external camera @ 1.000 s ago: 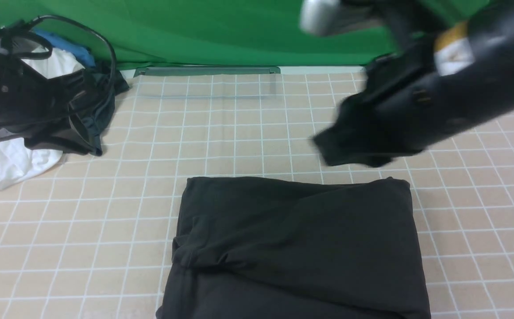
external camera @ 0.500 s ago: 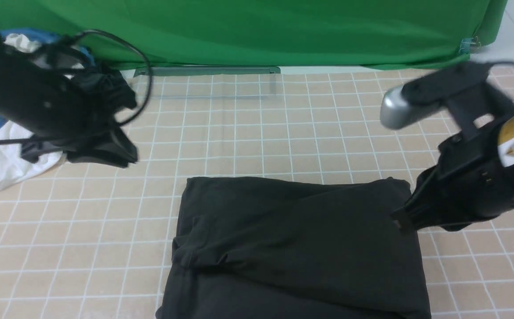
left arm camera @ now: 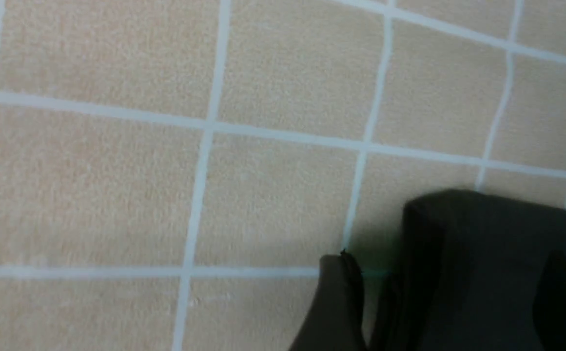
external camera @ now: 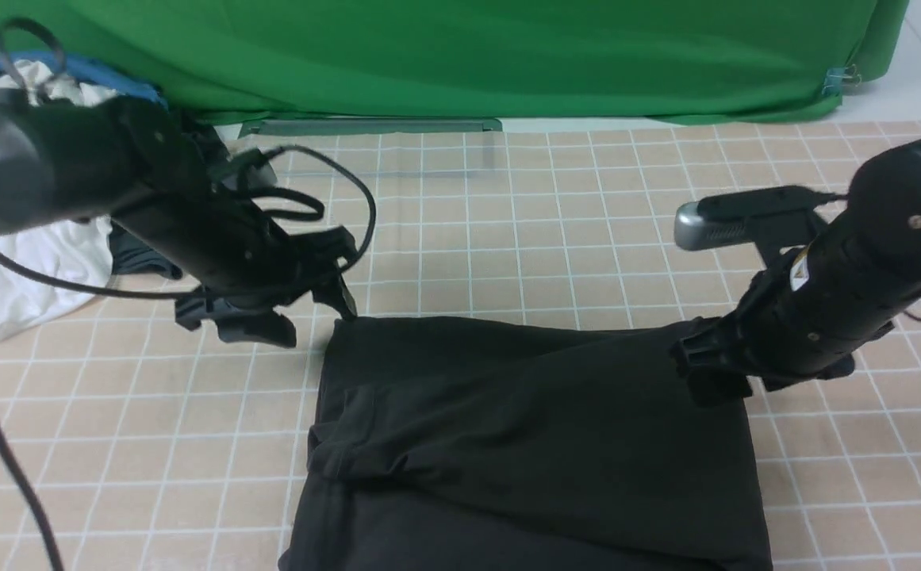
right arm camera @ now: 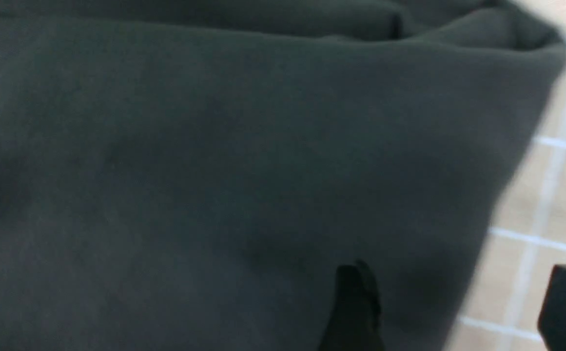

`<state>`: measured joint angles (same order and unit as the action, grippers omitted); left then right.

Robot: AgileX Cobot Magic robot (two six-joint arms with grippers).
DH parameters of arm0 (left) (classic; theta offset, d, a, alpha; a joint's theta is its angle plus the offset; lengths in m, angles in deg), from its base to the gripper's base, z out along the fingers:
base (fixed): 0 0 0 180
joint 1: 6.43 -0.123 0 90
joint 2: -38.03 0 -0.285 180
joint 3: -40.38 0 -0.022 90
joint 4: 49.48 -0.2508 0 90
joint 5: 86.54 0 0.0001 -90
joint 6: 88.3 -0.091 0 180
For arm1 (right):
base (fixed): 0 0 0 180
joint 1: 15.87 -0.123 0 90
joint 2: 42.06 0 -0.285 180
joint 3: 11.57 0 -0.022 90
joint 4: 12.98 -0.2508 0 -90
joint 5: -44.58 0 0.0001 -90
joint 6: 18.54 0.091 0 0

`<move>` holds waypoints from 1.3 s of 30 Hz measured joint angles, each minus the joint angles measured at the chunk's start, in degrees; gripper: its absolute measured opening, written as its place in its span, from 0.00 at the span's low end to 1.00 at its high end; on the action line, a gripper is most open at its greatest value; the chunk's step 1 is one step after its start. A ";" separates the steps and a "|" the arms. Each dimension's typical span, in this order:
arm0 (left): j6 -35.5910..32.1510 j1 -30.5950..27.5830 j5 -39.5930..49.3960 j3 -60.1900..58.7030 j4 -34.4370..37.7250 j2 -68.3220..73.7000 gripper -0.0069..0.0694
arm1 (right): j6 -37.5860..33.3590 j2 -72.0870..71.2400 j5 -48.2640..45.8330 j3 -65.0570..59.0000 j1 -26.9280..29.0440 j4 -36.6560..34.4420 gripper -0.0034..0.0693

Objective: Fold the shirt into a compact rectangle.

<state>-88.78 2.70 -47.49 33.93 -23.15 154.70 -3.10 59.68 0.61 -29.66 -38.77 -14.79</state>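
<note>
The part-folded shirt (external camera: 531, 444) is laid on the worktop (external camera: 468, 238) at 6 o'clock. The left jaws are held apart at its 11 o'clock corner, the right jaws apart astride its 1 o'clock corner, probably so both far corners can be pinched for folding.

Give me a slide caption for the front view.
Left gripper and right gripper, open, at the far corners of the folded black shirt on a gridded mat.

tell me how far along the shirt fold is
Done: the shirt already lies as a rough folded rectangle on the checked mat. In hand: left pincer and right pincer sit open at its far corners, gripping nothing. Left: probably one more fold to compact it.
</note>
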 joint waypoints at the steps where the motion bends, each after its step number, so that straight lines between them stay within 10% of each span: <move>1: -0.63 0.00 -0.29 -0.01 0.49 0.62 0.73 | 0.00 0.46 0.70 0.00 0.00 -0.24 0.74; 7: -4.75 -0.13 -1.00 1.60 3.73 4.17 0.60 | -0.05 4.79 6.47 0.10 1.10 -0.77 0.74; 12: -5.38 -0.56 -0.51 1.93 3.86 5.04 0.24 | -0.05 9.04 8.18 0.10 1.57 -0.89 0.67; 15: -6.47 -0.58 -0.19 1.93 6.02 5.49 0.12 | -0.51 9.80 8.79 0.57 1.63 -0.71 0.42; 18: -7.65 -0.58 0.28 2.25 7.36 5.77 0.11 | -1.83 9.82 9.08 0.87 1.63 -0.85 0.21; 39: 1.25 -0.02 18.09 17.69 -3.85 7.12 0.11 | -2.40 10.87 8.61 7.88 2.81 -0.96 0.21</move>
<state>-87.53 2.68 -29.40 51.62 -27.00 161.82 -5.50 70.54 9.22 -21.78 -35.95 -15.75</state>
